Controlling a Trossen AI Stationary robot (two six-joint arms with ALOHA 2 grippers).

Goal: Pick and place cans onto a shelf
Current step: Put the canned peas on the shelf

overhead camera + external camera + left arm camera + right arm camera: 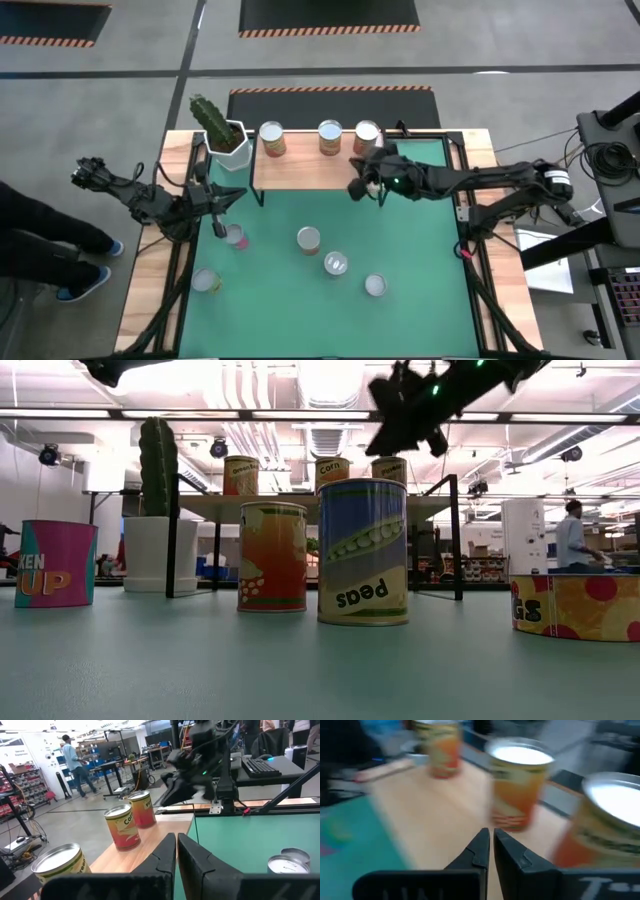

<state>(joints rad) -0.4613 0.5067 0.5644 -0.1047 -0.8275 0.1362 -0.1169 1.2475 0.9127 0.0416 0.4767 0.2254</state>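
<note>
Table (420, 250) with green mat carries a wooden shelf (310, 172) holding three cans (330, 136); five more wait on the mat. Right end effector (362, 186), fingers together and empty, hovers over the shelf. Judged next: fetch another can (308, 239). Left end effector (222, 205) idles together.

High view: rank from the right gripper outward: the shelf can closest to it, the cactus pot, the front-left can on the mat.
From the right gripper, shut, over the shelf:
1. Rightmost shelf can: just behind the gripper.
2. Cactus pot: at the shelf's far left end.
3. Front-left can: on the green mat, near the table's front-left corner.
</note>
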